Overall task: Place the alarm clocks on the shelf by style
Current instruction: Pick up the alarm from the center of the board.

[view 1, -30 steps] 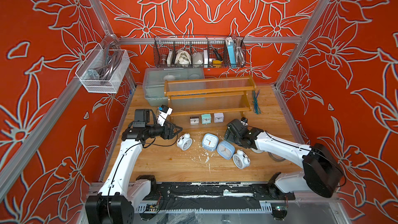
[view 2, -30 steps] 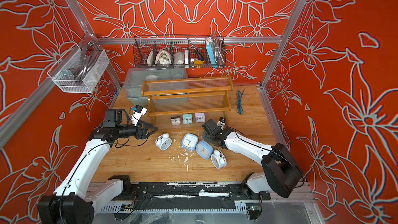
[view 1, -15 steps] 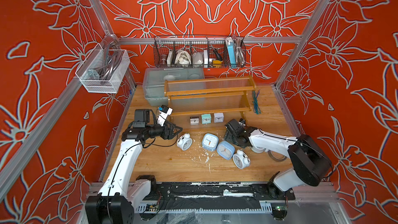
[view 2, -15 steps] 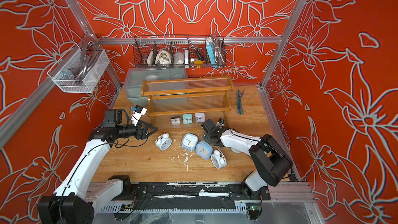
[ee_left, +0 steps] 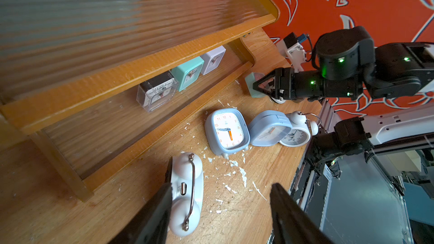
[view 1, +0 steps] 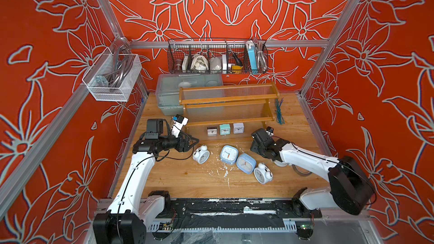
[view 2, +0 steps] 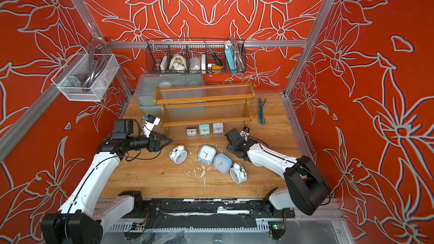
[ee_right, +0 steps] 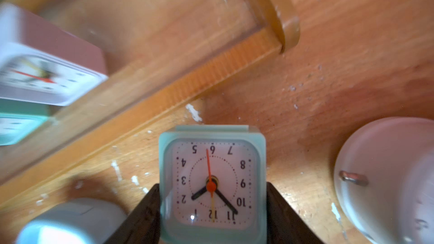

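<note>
Squarely, the right tool (ee_right: pixel 212 187) clamps the teal clock (ee_right: pixel 212 160) while the left tool (ee_left: pixel 220 186) stands apart.

Wooden table (view 1: pixel 183 179): shelf (view 1: pixel 229 99), clear bin (view 1: pixel 169 90), loose clocks (view 1: pixel 229 154), perhaps tape roll (view 1: pixel 301 171).

Our right claw (ee_right: pixel 212 187) grips a tiny teal square clock (ee_right: pixel 212 160). Just beyond it, three tiny clocks (view 1: pixel 225 129) stand on the shelf's (view 1: pixel 229 98) lowest tier. A white twin-bell clock (ee_left: pixel 185 193) lies beside our left claw (ee_left: pixel 222 186).
</note>
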